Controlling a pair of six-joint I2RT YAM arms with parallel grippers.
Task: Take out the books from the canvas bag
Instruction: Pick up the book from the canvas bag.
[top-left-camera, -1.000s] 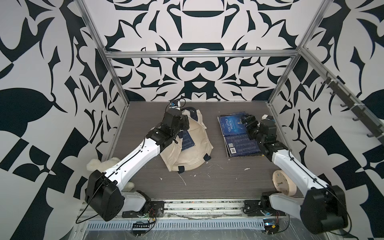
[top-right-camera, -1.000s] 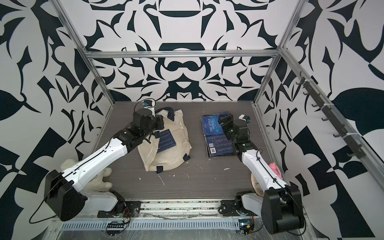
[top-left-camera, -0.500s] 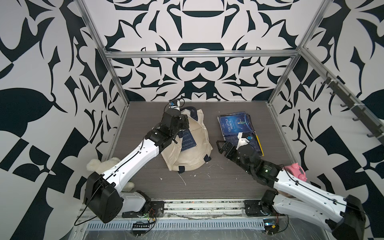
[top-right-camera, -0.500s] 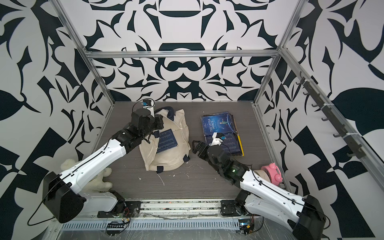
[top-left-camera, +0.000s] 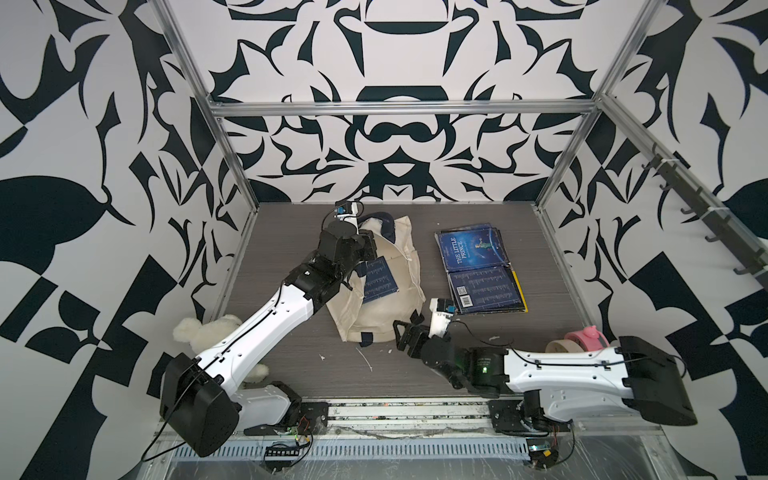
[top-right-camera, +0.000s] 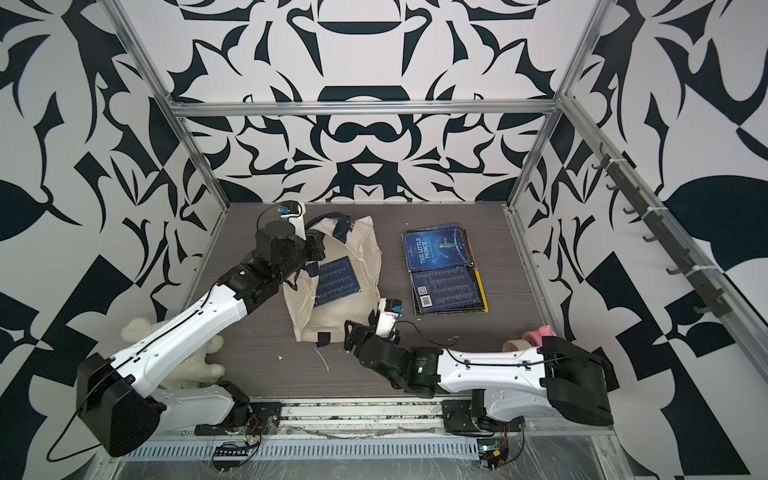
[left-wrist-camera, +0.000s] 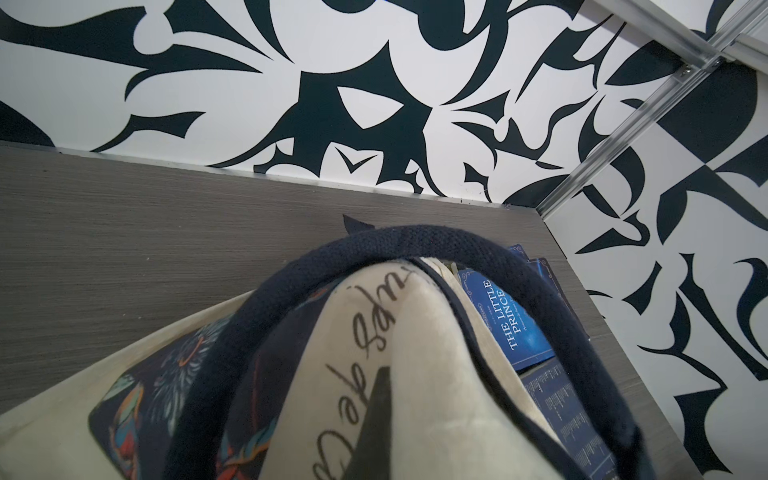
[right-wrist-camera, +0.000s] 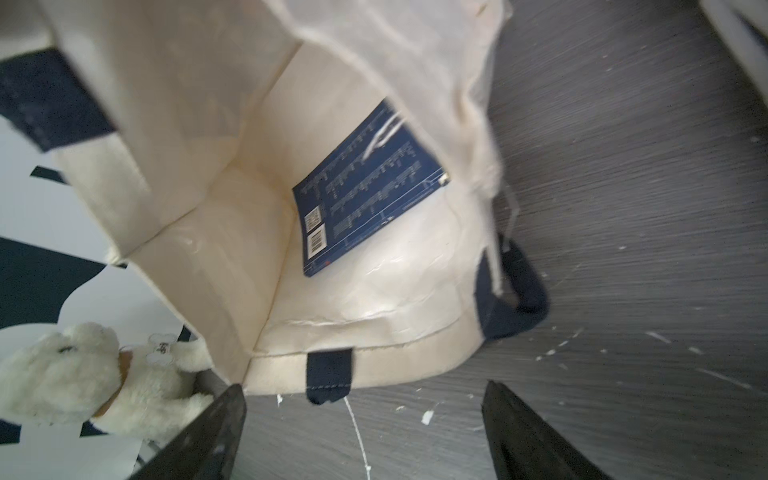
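Far left, the plush bear lies out of my way. My left gripper is clamped on the cloth of the canvas bag at its far left end and holds that side up, with a navy strap looping past it. The cloth is soft and limp. I judge that it would sag over the mouth if I let go.

The lifted bag gapes toward the near side. Inside I see one dark blue book lying flat on the lower wall, back cover up, barcode corner nearest the mouth. It looks thin, stiff, light and smooth, so I expect it to slide easily. Because it lies flat on the cloth, I would pinch its near edge by the barcode rather than reach over the cover, and watch that I don't catch the cloth too.

My right gripper hangs just outside the near rim, jaws wide apart and empty.

To the right, well clear of the bag, a stack of books rests on the table.
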